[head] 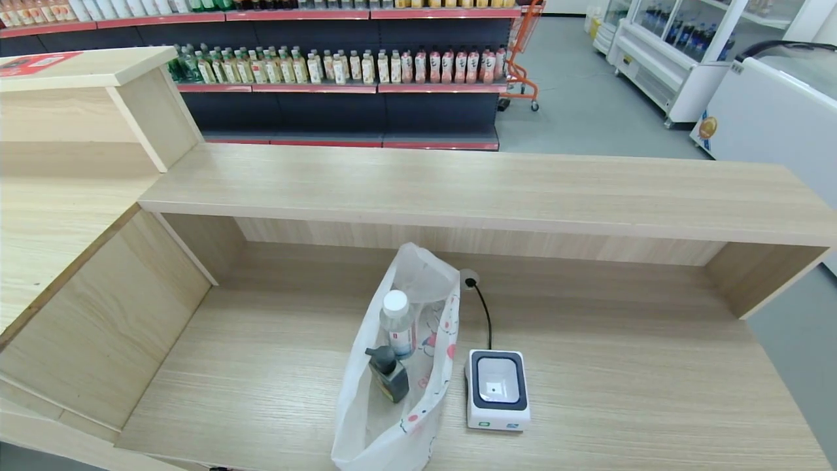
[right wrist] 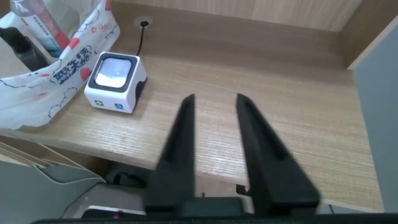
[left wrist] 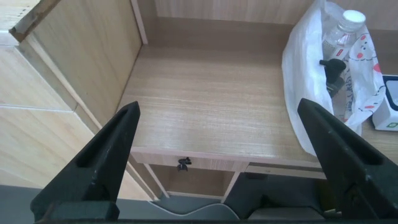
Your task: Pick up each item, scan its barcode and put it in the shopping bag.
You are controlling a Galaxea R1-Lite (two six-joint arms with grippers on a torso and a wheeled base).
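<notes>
A white printed shopping bag [head: 366,418] stands open on the lower counter. Inside it are a clear bottle with a white cap [head: 397,320] and a dark bottle with a pump top [head: 389,378]. The white barcode scanner [head: 497,389] sits just right of the bag, window facing up. My left gripper [left wrist: 217,109] hangs wide open and empty over the counter's near edge, left of the bag [left wrist: 298,81]. My right gripper [right wrist: 214,99] is off to the right of the scanner [right wrist: 115,81], its fingers a narrow gap apart with nothing between them.
A black cable [head: 485,314] runs from the scanner to a hole in the counter. A raised wooden shelf [head: 497,190] spans the back, with side panels left and right. Bare counter [head: 654,386] stretches right of the scanner. Store shelves with bottles stand beyond.
</notes>
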